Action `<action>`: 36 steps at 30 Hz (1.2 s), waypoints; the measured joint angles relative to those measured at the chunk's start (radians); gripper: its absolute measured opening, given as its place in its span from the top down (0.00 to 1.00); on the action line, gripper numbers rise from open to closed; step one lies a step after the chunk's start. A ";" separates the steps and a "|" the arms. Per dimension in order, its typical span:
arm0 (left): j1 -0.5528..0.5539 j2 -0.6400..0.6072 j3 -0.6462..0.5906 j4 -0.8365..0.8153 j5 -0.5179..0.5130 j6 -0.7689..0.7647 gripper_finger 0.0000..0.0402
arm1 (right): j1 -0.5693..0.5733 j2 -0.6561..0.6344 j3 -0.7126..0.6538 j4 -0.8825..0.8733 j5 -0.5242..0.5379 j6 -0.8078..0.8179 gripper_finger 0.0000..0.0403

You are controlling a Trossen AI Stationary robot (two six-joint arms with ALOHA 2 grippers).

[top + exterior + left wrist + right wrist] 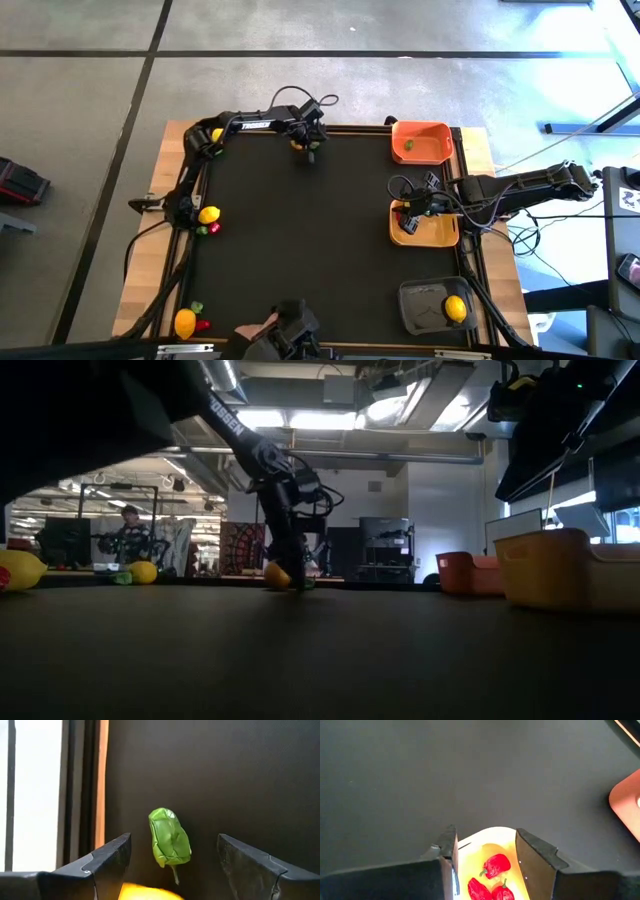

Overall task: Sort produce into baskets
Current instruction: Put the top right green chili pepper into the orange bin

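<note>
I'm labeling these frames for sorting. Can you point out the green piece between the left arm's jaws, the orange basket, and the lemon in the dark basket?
green piece [170, 840]: left wrist view, middle of its crumpled body.
orange basket [437, 128]: high view, its far rim.
lemon [456, 308]: high view, centre of the fruit.

I work in a robotics lab or workshop, a big open industrial room. My black-matted wooden work table [330, 250] stands on a bare grey concrete floor [300, 90] crossed by dark seams. Looking level across the mat, I see exposed silver ceiling ducts [330, 452] and bright strip lights [290, 418] overhead, dark equipment racks [385, 548] against the far wall, and a seated person [130, 535] at a cluttered bench in the background. Loose black cables [300, 100] trail over my table's edge.
</note>
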 joint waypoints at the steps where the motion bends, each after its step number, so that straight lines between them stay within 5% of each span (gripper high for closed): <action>1: 0.000 0.002 0.000 -0.002 0.000 -0.002 0.28 | 0.000 0.000 0.000 0.000 0.000 0.000 0.67; 21: 0.000 -0.004 -0.001 0.004 -0.003 -0.010 0.73 | 0.000 0.000 0.000 0.000 0.000 -0.004 0.67; 36: -0.076 -0.131 -0.001 -0.010 -0.012 -0.090 0.79 | 0.000 0.000 0.000 0.020 0.014 -0.010 0.67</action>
